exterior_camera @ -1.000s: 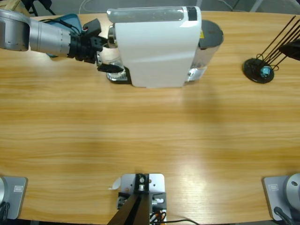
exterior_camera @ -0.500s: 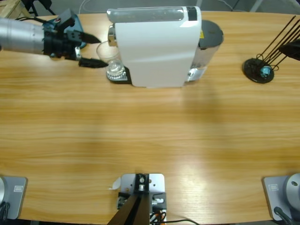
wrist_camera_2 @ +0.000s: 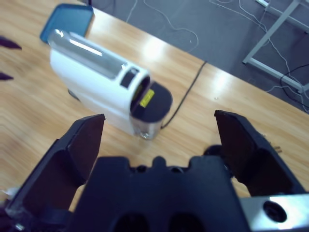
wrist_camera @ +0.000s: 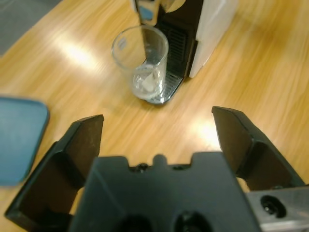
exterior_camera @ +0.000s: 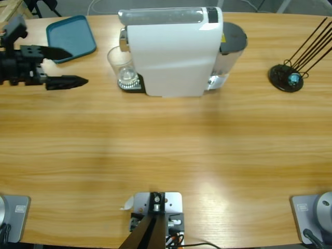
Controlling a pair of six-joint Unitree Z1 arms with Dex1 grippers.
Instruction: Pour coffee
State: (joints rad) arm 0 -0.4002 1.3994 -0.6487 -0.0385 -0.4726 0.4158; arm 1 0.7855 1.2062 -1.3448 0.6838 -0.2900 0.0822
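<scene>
My left gripper (wrist_camera: 157, 135) is matte black: two broad, flat-faced fingers (wrist_camera: 82, 145) flank a blocky black body with a small notch and round holes along its top edge, and a silver-grey plate with one dark screw hole sits at its lower right corner. My right gripper (wrist_camera_2: 159, 140) shows the same build. From above, the left fingers (exterior_camera: 65, 81) taper to long black points.

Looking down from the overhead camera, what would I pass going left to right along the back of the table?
Left gripper, jaws open → blue tray → clear glass → white coffee machine → black stand with thin rods.
</scene>
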